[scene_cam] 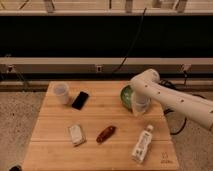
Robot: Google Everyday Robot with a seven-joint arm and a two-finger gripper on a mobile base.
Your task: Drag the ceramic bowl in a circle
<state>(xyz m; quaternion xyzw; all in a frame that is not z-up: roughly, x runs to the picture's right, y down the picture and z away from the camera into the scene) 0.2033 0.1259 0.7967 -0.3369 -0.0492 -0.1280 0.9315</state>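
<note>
The green ceramic bowl [126, 94] sits on the wooden table [55, 155] near its far right edge. Only its left part shows; the rest is hidden behind my white arm. The arm reaches in from the right and bends down over the bowl. My gripper [140, 108] hangs at the bowl's near right rim, well above the table.
A white cup [62, 92] stands at the far left with a black phone [80, 100] beside it. A white packet [76, 134] and a brown snack [105, 133] lie near the front middle. A white bottle [142, 143] lies at the front right, close below the gripper.
</note>
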